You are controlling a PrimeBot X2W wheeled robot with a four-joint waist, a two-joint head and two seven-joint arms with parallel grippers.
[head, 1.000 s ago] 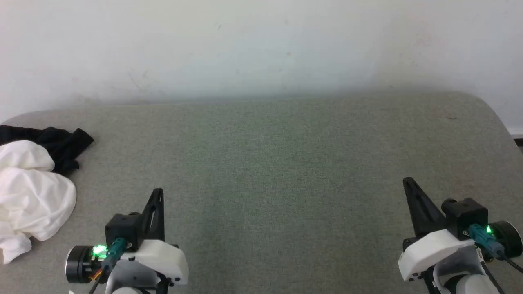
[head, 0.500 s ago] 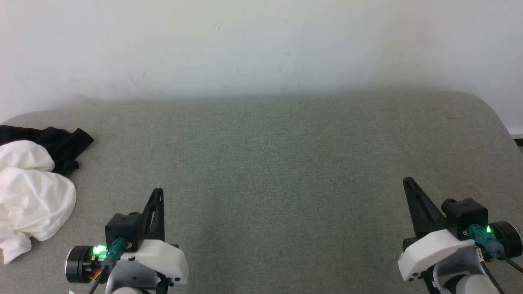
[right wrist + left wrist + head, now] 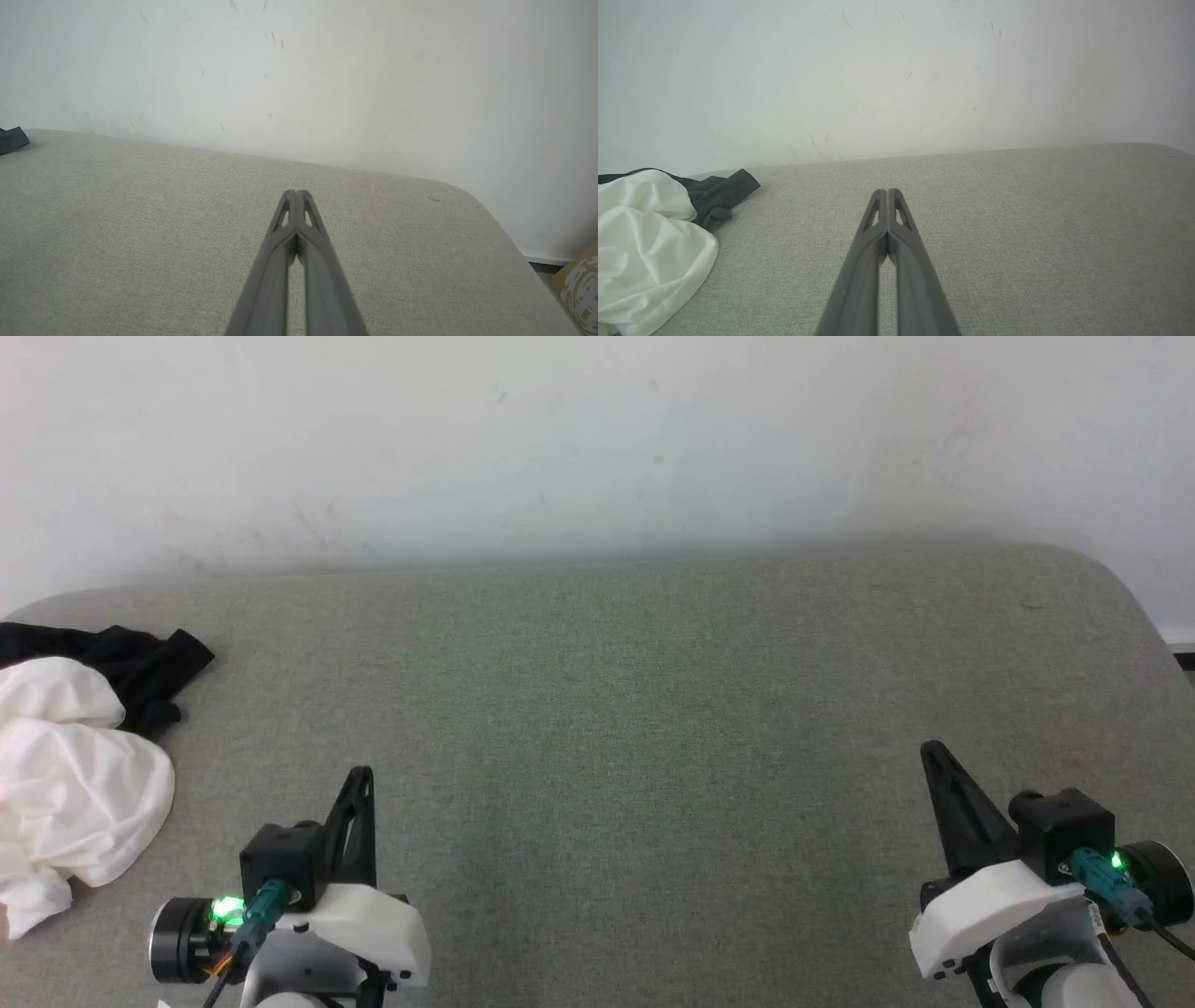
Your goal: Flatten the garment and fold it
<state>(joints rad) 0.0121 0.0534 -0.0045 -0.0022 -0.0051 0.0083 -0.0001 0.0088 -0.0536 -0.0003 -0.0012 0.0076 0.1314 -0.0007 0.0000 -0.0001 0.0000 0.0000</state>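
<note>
Bare lab-like room: grey fabric table (image 3: 597, 709), white wall (image 3: 597, 439).

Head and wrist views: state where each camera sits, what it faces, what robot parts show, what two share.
Head: on the head, facing down onto the grey surface; left pincer and right pincer at bottom.
Left wrist: along the shut left pincer toward the wall.
Right wrist: along the shut right pincer toward the wall.
Shared: head and left wrist show the garment.
</note>
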